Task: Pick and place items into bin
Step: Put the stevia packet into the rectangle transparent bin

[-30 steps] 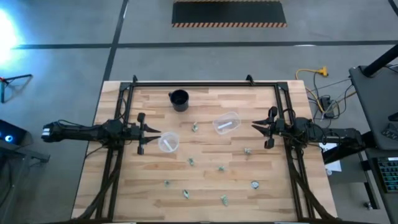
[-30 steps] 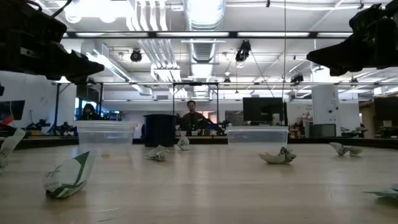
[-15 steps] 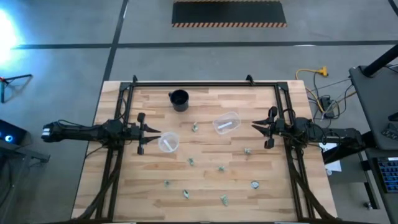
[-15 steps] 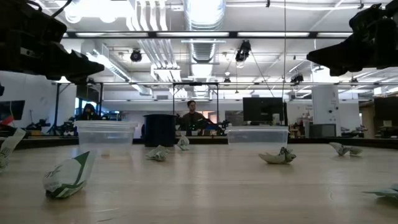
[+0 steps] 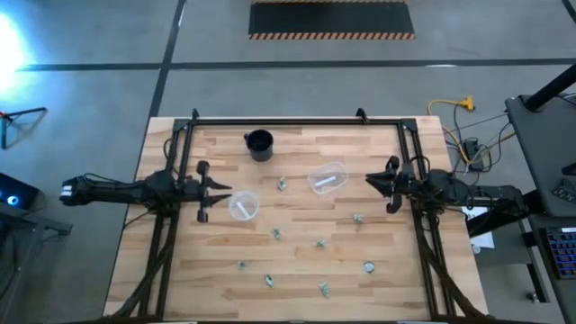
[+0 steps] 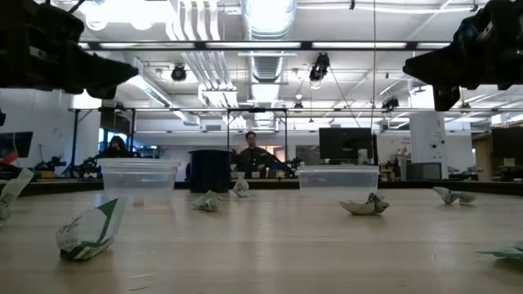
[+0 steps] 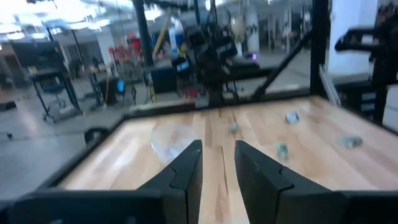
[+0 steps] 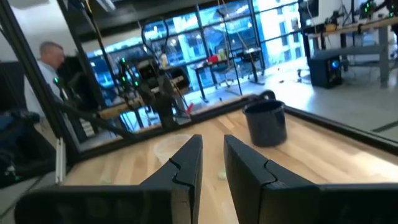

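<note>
Plainly, both the left gripper (image 5: 209,192) and right gripper (image 5: 382,184) hung nearly closed and empty; descending thus risked flicking the items (image 5: 320,244) aside.

1. Robotics lab or open workshop hall: exposed ducts (image 6: 265,20) and pipes running across the ceiling, strip lights glowing.
2. Wooden desk (image 5: 297,261) sitting on bare grey concrete floor (image 5: 90,99); hazard-striped mat (image 5: 331,20) lying beyond.
3. Monitors (image 6: 343,145), workbenches, people working in the background (image 6: 252,153).
</note>
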`<action>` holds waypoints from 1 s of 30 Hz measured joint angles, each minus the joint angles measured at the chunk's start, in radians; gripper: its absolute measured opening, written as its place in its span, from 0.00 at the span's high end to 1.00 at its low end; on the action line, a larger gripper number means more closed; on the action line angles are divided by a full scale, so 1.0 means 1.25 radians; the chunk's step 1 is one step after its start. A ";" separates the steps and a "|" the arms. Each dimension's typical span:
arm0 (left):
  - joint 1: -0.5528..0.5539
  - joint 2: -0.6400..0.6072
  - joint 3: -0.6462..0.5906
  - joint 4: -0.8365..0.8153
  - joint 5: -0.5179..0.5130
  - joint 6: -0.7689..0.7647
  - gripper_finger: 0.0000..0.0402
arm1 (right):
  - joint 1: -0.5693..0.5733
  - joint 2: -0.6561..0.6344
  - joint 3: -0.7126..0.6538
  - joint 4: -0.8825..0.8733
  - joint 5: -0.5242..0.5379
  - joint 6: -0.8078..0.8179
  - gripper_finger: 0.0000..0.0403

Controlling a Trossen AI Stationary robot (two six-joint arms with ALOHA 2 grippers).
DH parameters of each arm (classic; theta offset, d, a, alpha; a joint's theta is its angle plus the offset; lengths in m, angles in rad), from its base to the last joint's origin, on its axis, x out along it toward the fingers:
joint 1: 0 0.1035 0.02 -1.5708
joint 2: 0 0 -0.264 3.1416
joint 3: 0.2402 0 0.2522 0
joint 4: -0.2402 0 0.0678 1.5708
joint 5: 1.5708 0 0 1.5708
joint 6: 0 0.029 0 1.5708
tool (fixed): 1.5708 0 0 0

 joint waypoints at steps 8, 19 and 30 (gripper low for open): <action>0.000 0.000 0.000 0.187 0.000 0.000 0.81 | -0.001 0.001 0.000 0.008 0.000 -0.061 0.85; 0.000 0.003 0.000 0.304 0.147 -0.002 0.81 | 0.000 0.007 0.000 0.022 -0.030 -0.055 0.85; 0.000 0.147 0.005 0.486 0.243 -0.084 0.81 | 0.000 0.113 0.000 0.229 -0.177 -0.119 0.85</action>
